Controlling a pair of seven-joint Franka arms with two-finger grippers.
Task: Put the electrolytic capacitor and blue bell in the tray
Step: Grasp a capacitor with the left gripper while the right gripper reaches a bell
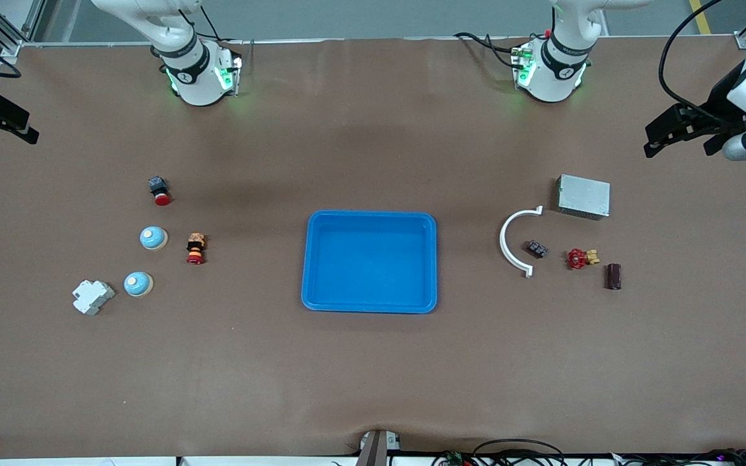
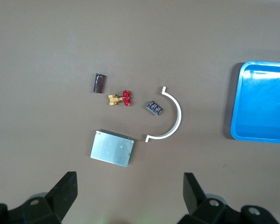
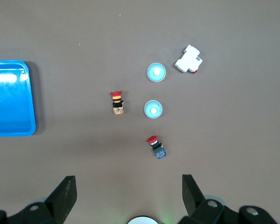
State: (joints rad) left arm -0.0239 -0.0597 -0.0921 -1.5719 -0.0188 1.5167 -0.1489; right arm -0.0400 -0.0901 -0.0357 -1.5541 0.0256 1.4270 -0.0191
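The worktop [image 1: 373, 375] is bare brown. The tray [image 1: 369, 305], shallow, bright blue and round-cornered, sits mid-worktop with open room all round it; both wrist views cut it off at their edge. Toward the right arm's end lie two blue bells [image 1: 153, 237] [image 1: 138, 284], domed with pale centres, one nearer the front camera. Toward the left arm's end lies the capacitor [image 1: 614, 276], a small dark cylinder on its side; its markings are unreadable. The left pincer [image 2: 129, 186] waits wide over that end's edge; the right pincer [image 3: 129, 189], also wide, waits at the other end.
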